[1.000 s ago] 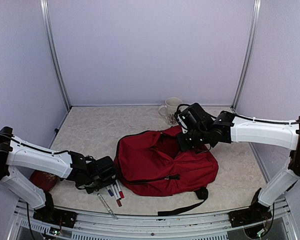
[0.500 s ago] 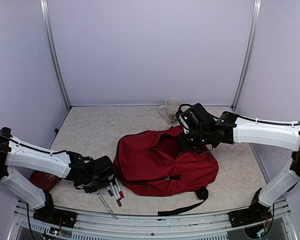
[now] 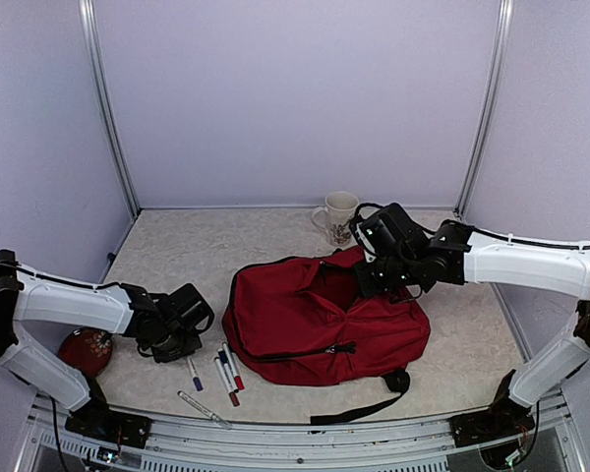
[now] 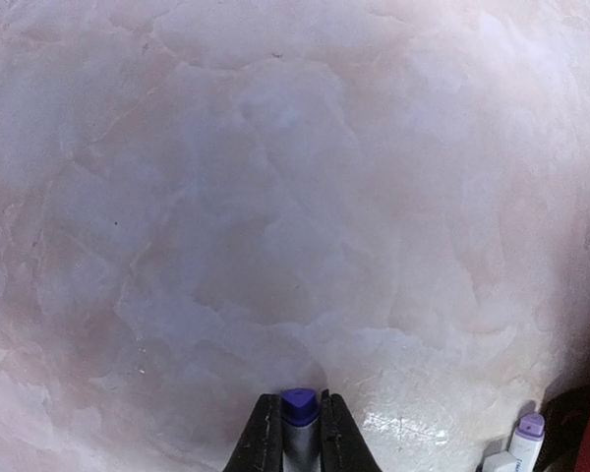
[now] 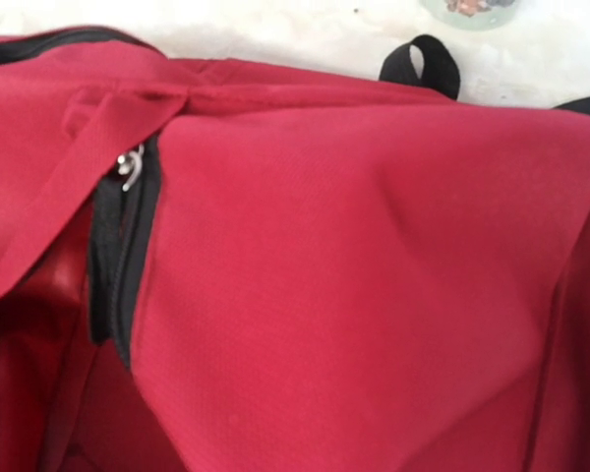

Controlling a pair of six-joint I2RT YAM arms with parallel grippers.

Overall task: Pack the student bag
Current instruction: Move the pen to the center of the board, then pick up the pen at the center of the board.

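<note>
Lilac-walled booth, pale marbled counter (image 3: 177, 256). We list:

- Student bag (image 3: 315, 324): dark red, lying flat at counter centre, black zip (image 5: 118, 265) showing.
- Right claw (image 3: 374, 280): on the bag's 1 o'clock edge, closed tight. We cannot tell whether it pinches fabric.
- Left claw (image 4: 299, 398): at the bag's 9 o'clock, nearly closed around a purple-capped marker (image 4: 298, 407).
- Mug (image 3: 336, 216): at 12 o'clock, just beyond the bag.
- Red round object (image 3: 84, 349): far out at 9 o'clock.
- Loose markers (image 3: 226, 372): at 8 o'clock, just beside the bag.
</note>
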